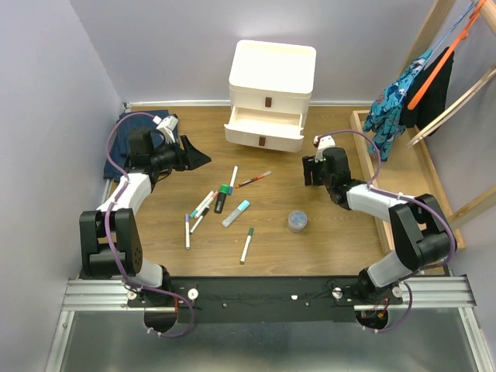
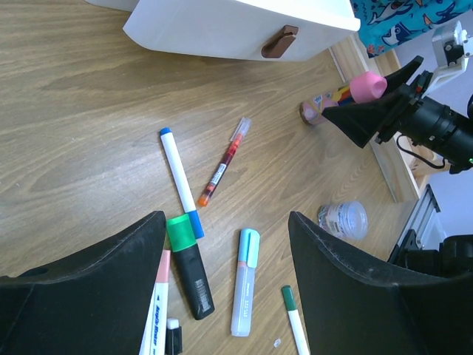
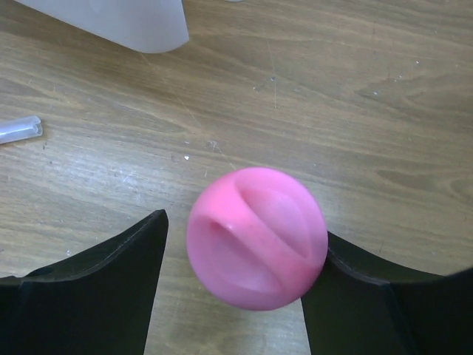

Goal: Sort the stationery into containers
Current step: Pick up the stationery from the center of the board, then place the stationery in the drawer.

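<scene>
Several pens and markers lie on the wooden table: a blue-capped white marker (image 1: 232, 177) (image 2: 179, 180), a red pen (image 1: 254, 179) (image 2: 222, 161), a green-capped black highlighter (image 1: 222, 198) (image 2: 188, 265), a pale blue highlighter (image 1: 236, 213) (image 2: 244, 282) and a green-capped pen (image 1: 246, 245). A small clear jar (image 1: 297, 222) (image 2: 343, 220) stands to the right. The cream cabinet (image 1: 271, 70) has its lower drawer (image 1: 263, 121) pulled out. My left gripper (image 1: 198, 159) (image 2: 227, 222) is open and empty above the pens. My right gripper (image 1: 310, 169) (image 3: 244, 229) is open around a pink-capped tube standing on the table. The tube touches the right finger, and a thin gap shows on the left.
Folded blue jeans (image 1: 116, 163) lie at the far left behind the left arm. A shallow wooden tray (image 1: 364, 124) runs along the right edge. Clothes hang on a rack (image 1: 403, 97) at the right. The coloured body of the pink-capped tube stands between the right gripper's fingers.
</scene>
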You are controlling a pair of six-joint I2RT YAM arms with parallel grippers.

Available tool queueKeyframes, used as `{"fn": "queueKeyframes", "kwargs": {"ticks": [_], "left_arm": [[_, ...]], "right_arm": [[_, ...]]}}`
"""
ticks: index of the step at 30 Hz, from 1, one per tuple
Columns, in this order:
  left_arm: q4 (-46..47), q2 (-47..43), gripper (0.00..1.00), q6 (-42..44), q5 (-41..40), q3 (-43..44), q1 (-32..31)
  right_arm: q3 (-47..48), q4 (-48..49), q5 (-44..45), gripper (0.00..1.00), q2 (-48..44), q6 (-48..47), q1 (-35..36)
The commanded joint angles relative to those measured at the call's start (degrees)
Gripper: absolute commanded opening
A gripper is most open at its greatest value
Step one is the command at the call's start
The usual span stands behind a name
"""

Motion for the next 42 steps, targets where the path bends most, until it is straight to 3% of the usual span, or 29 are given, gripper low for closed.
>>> {"fn": "queueKeyframes", "kwargs": {"ticks": [1,6,12,18,22,27,36,42], "left_arm": [[1.16,-0.84,0.77,-0.13,-0.86,-0.53,-0.56],[1.42,-1.01,0.76,-0.04,-1.12,-0.79,-0.47],[3.70,-1.19,0.77,-1.53,-0.68,-1.05,-0.56],[8.44,-1.45,0.76,-5.22,0.63,-1.14,-0.04],[12.40,-2.59,0.77,-7.95,0.90,-1.93,0.67],[14.16,-5.40,0.77,-8.74,0.99,-3.07,1.02],[14.60,-9.88,0.77,-7.25,0.38,-6.50,1.02],[15.22,-11.38,0.77,-7.16,-0.06,-7.91,1.02]], "right_arm": [[1.79,3.19,-2.95,0.67,2.65,-2.54,-0.30],[4.60,0.22,-2.96,0.41,3.36,-3.50,-0.30],[11.45,-13.03,-6.29,0.24,-1.81,-6.40,-0.21],[22.96,-29.73,-5.60,0.24,-6.04,-9.56,-0.21],[30.52,-34.42,-5.42,0.24,-6.66,-14.39,0.66],[42.46,-38.99,-3.84,0.23,-1.84,-26.32,5.22],[56.63,-42.34,8.28,0.21,12.14,-42.51,14.11],[62.43,-42.68,12.60,0.21,18.73,-44.46,15.08]]}}
